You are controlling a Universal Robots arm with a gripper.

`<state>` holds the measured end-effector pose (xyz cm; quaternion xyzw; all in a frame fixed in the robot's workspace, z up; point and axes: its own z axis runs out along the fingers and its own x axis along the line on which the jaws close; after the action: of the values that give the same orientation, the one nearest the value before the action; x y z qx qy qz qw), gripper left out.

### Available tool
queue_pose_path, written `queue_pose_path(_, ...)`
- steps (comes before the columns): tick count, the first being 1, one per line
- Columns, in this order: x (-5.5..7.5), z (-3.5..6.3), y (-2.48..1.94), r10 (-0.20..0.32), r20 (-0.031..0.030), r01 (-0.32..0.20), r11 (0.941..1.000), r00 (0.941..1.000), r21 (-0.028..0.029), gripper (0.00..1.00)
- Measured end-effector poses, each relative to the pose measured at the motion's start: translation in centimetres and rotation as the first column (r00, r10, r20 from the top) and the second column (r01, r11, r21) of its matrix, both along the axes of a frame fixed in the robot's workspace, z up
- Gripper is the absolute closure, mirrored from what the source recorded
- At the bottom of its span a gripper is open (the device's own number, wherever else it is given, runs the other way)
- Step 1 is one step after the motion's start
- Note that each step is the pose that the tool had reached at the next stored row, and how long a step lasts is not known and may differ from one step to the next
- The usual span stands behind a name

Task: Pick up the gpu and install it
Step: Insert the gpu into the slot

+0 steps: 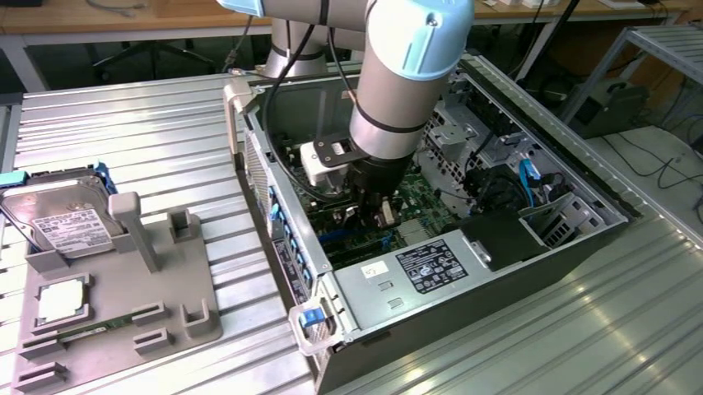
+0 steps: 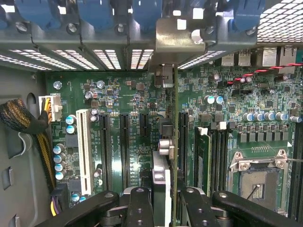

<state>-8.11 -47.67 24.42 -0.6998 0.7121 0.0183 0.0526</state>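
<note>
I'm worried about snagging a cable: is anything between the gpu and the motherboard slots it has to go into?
Nothing visible. The gripper holds the gpu edge-on over the motherboard and its bare black slots; the cable bundle lies apart by the case wall. The gpu hides what is straight beneath it.

Little is legible. The black rectangular sticker on the grey metal power-supply box carries white print too small to read, as does the white label on the silver boxy hard drive. White lettering beside the white plastic connector on the green motherboard may read "POWER".
</note>
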Motion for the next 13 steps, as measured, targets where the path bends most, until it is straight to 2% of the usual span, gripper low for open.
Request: queue_pose_path(13,0.03,-0.08,0.0,0.0,-0.001,0.0,1.0,1.0,0.0003,0.72)
